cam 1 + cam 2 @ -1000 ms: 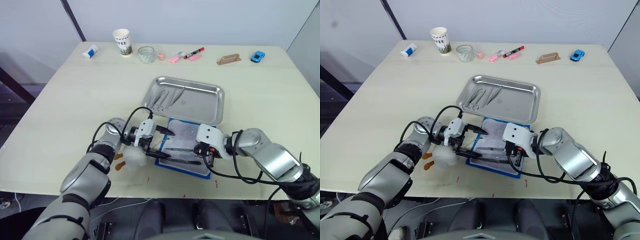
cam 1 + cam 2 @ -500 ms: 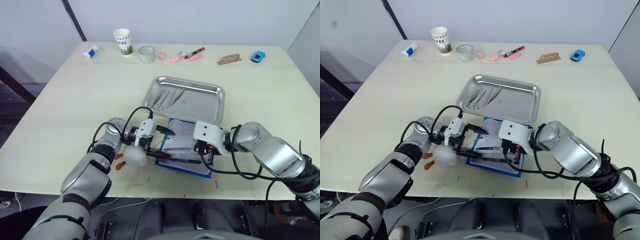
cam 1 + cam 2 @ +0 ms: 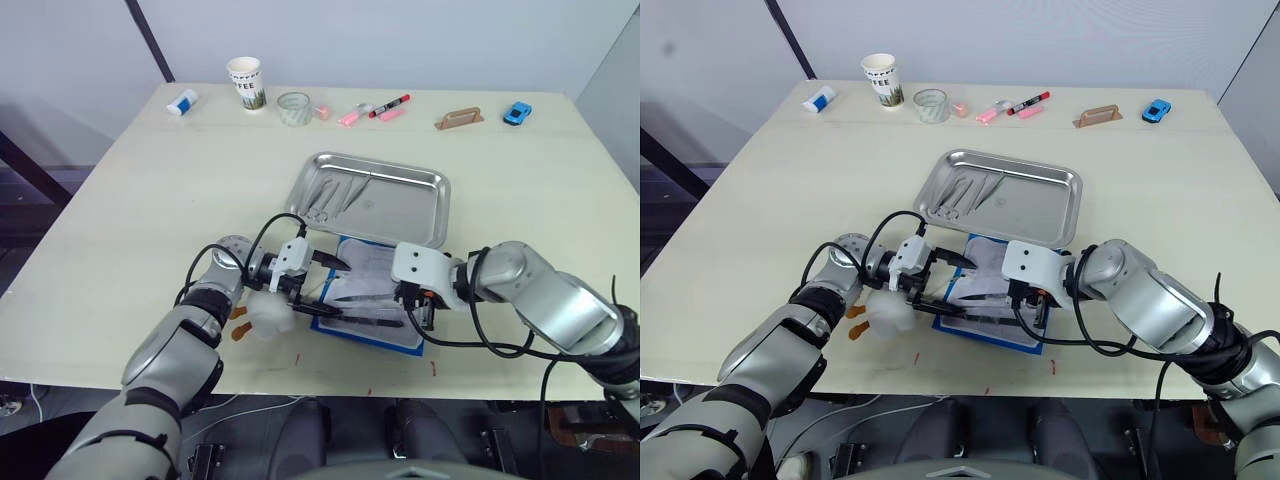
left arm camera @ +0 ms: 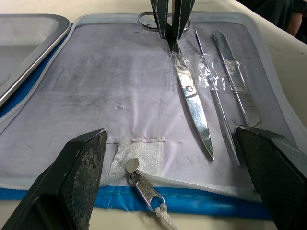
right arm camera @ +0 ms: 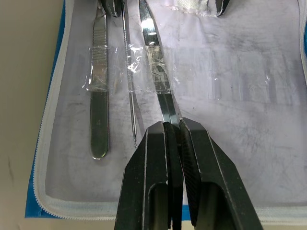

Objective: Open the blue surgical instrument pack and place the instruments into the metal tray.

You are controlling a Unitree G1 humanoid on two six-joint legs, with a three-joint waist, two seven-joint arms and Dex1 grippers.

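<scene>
The blue surgical instrument pack (image 3: 365, 262) lies unzipped, pale lining up, just in front of the metal tray (image 3: 405, 208). Taped to the lining are scissors (image 5: 158, 81), a thin probe (image 5: 130, 91) and a flat handle (image 5: 99, 110). My right gripper (image 5: 173, 129) is shut on the scissors near their handle end, at the pack's right side (image 3: 412, 300). My left gripper (image 3: 325, 288) stands open at the pack's left edge, its fingers spread on either side of the zipper pull (image 4: 144, 184). A few instruments (image 3: 330, 195) lie in the tray's left part.
Along the table's far edge stand a paper cup (image 3: 243, 82), a small glass (image 3: 292, 108), a red-capped marker (image 3: 388, 106), pink items (image 3: 350, 117), a brown block (image 3: 459, 119), a blue toy car (image 3: 516, 112) and a small white bottle (image 3: 181, 102).
The right arm has swung slightly while its gripper stays at the scissors on the pack. The left gripper and the pack have not moved.
</scene>
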